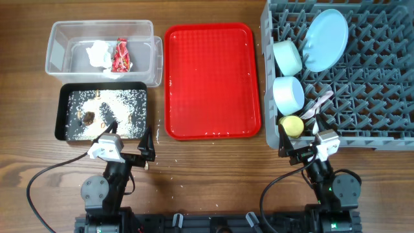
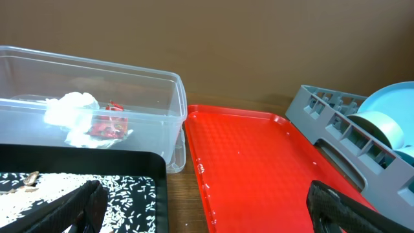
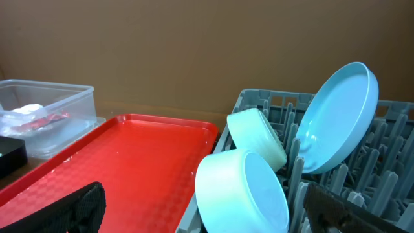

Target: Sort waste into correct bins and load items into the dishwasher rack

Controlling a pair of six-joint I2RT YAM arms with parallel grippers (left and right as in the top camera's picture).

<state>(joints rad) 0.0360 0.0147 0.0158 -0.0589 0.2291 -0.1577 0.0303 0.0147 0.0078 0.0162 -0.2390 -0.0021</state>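
Observation:
In the overhead view the clear tub (image 1: pixel 58 45) holds the white tissue (image 1: pixel 98 54) and the red wrapper (image 1: pixel 121 55). White-and-brown food scraps (image 1: pixel 110 107) lie in the black tray (image 1: pixel 63 113). The grey dishwasher rack (image 1: pixel 375 97) carries the blue plate (image 1: pixel 325 39), two bowls (image 1: pixel 288 57) (image 1: pixel 288 94), the yellow cup (image 1: pixel 292 125) and white cutlery (image 1: pixel 317 107). My left gripper (image 1: pixel 127 137) stands open at the black tray's front edge, holding nothing. At the rack's front left corner my right gripper (image 1: pixel 299 136) is open, the near bowl (image 3: pixel 242 191) just ahead of its fingers (image 3: pixel 77 210).
The flat red serving tray (image 1: pixel 210 81) lies between the bins and the rack, with a few specks on it. A few crumbs sit on the wooden table (image 1: pixel 213 168) in front of it. Both arm bases stand at the table's near edge.

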